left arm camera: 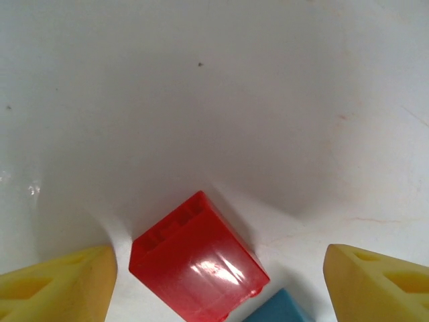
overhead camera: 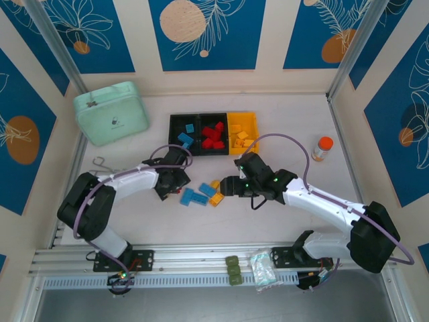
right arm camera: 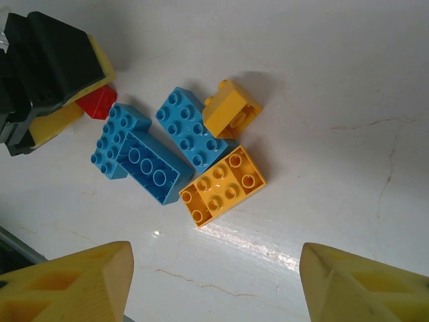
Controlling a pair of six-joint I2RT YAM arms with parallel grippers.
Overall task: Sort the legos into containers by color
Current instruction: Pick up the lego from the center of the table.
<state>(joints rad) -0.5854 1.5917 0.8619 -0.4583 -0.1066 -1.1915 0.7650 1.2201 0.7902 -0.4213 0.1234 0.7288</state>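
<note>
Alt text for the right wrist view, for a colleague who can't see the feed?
Loose light blue bricks and two yellow-orange bricks lie clustered on the white table, above the open, empty right gripper. At upper left is the left gripper, with a red brick at its jaws.

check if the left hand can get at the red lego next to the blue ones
Probably yes: the left hand is open and straddles the red lego, which lies on the table between its fingers. A blue lego close to one corner might crowd the grip.
</note>
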